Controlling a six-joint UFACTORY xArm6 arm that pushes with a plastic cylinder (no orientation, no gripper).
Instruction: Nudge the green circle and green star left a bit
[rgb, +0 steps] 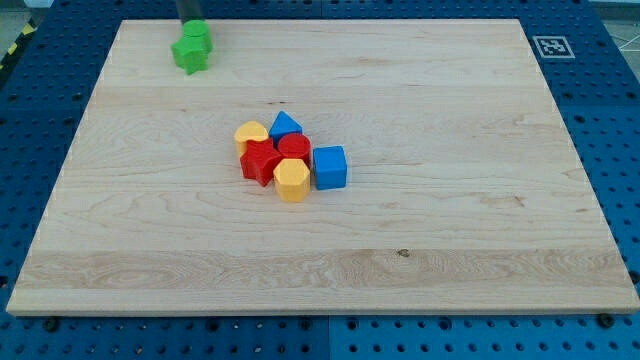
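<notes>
The green plastic circle (198, 33) and green plastic star (188, 55) sit touching near the pale wooden desk's (450, 230) top edge, toward its left corner, with bare wood on their left. A dark rod (190, 9) enters at the view's top just above them; my tip is hidden behind the circle. There are no jaws to be seen on it. A cluster of yellow, red and blue blocks (290, 158) lies well apart, mid-desk.

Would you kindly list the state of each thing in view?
my tip: at the green pair's top edge
green circle: touching green star
green star: near top-left corner
central cluster: six blocks packed together
board: flat
</notes>
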